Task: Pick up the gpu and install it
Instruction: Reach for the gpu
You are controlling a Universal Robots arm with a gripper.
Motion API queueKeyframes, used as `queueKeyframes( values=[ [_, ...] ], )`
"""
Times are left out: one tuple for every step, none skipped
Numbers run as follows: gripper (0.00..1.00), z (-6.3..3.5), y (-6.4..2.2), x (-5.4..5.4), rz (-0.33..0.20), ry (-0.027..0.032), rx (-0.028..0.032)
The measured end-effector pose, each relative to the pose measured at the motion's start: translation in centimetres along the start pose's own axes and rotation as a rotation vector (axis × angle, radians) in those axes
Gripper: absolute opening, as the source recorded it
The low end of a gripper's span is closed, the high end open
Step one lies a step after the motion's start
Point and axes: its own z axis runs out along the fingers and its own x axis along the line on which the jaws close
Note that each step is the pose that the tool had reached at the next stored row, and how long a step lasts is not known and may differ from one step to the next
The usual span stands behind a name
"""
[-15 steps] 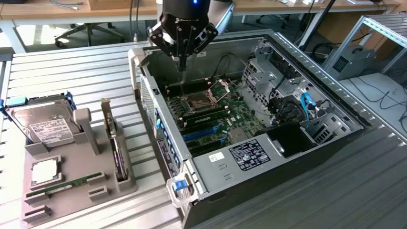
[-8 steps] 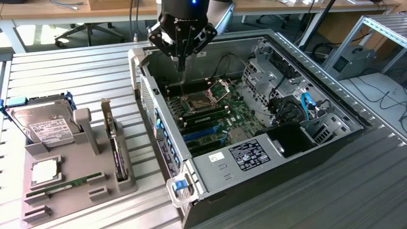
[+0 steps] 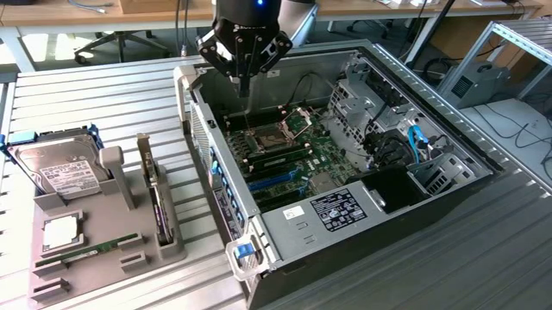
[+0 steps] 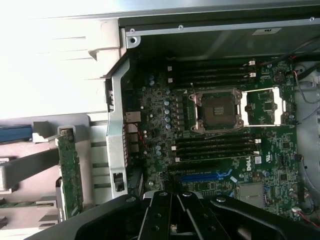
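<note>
— Black two-fingered gripper point(image 3: 244, 89): clenched or released?

— Clenched on nothing, fingers pressed together and pointing down. Hanging above the far end of the open grey metal computer case point(image 3: 298, 227), over the green motherboard point(image 3: 289, 152), close to its bare silver processor socket point(image 3: 265, 139).

— And the slim dark gpu card with the silvery bracket point(image 3: 154, 194)?

— Well apart from the gripper, on the exterior view's left, outside the case. Standing on its long edge in a slot of the flat grey moulded holder tray point(image 3: 103, 287). Probably kept upright to leave both faces free for a pinch from above. From the wrist, same gpu card point(image 4: 70, 172) just beside the case wall.

— Anything else in that tray?

— Boxy silver hard drive with a white label point(image 3: 61, 169) propped at the far end. Small square silvery chip point(image 3: 62, 231) lying flat in a recess. Narrow green memory stick point(image 3: 86, 250) on edge towards the near end.

— Inside the case?

— Laid on its side with the cover off, slots facing up, likely to allow a straight downward push. Black memory slots either side of the socket. Blue expansion slots point(image 3: 271, 181) nearer, apparently unfilled. Blue cables point(image 3: 417, 145) and metal drive cages on the exterior view's right. No gpu seated yet.
</note>
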Motion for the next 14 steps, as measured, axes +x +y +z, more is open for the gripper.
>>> queueKeyframes(
  values=[
    [0.11,0.0,-0.01,0.07,0.0,0.0,0.0],
    [0.11,0.0,-0.01,0.14,0.0,0.0,-0.0001],
    [0.11,-0.01,-0.02,0.2,0.0,0.0,0.0],
    [0.11,-0.01,-0.02,0.27,0.0,0.0,0.0],
    [0.11,-0.01,-0.03,0.34,0.0,0.0,0.0],
    [0.11,-0.01,-0.03,0.42,0.0,0.0,0.0],
    [0.11,-0.02,-0.04,0.49,0.0,0.0,0.0],
    [0.11,-0.02,-0.04,0.59,0.0,0.0,0.0],
    [0.11,-0.02,-0.05,0.65,0.0,0.0,0.0],
    [0.11,-0.02,-0.05,0.7,0.0,0.0,0.0],
    [0.11,-0.02,-0.06,0.77,0.0,0.0,0.0],
    [0.11,-0.02,-0.07,0.84,0.0,-0.0001,0.0],
    [0.11,-0.02,-0.07,0.91,0.0,-0.0001,-0.0001],
    [0.11,-0.03,-0.07,0.96,0.0,0.0,0.0]
  ],
)
